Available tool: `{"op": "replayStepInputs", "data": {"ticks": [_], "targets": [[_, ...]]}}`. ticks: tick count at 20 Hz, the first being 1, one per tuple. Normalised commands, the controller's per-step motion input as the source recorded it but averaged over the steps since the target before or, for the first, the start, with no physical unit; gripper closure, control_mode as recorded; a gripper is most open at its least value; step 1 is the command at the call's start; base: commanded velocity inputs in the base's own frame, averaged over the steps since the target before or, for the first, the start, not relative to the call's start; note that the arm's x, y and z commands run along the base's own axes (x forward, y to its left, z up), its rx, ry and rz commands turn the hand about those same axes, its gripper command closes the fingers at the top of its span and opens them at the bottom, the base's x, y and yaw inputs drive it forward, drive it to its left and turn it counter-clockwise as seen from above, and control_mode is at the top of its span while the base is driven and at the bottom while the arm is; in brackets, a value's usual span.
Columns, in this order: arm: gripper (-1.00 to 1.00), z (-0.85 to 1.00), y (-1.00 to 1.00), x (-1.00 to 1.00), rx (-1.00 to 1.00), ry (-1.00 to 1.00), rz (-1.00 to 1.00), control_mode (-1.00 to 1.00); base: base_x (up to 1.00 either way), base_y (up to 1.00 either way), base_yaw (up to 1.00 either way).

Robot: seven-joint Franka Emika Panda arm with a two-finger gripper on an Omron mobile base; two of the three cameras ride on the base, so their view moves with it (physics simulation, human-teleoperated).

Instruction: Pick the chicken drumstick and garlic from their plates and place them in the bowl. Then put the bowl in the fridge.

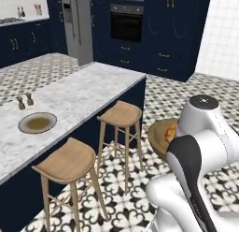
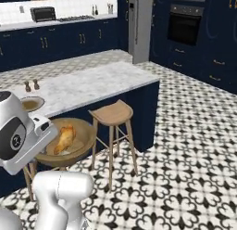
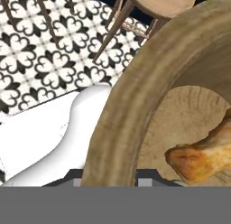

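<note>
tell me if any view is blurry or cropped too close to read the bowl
Hand view: very close, the bowl rim cut off by the frame, chicken drumstick sharp. Right base view: bowl mostly visible and evenly lit, no glare. Left base view: bowl half hidden behind the arm.

No readable text, label, brand or number anywhere (appliances and cabinets bear no legible marks).

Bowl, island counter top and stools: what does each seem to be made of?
Bowl: apparently wood, matte light brown with streaky grain along its thick rim. Counter top: looks like polished marble or similar stone, white with grey veining. Stools: pale wood, smooth seats.
</note>
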Motion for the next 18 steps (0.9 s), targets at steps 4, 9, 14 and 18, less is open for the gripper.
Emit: {"op": "replayStepInputs", "data": {"ticks": [4,9,14,18], "targets": [[1.0,0.0,0.0,0.0,0.0,0.0,0.0,1.0,1.0,-0.67,-0.26],[1.0,0.0,0.0,0.0,0.0,0.0,0.0,1.0,1.0,-0.94,-0.03],[1.0,0.0,0.0,0.0,0.0,0.0,0.0,1.0,1.0,-0.92,0.0],[1.0,0.0,0.0,0.0,0.0,0.0,0.0,1.0,1.0,-0.72,0.0]]}}
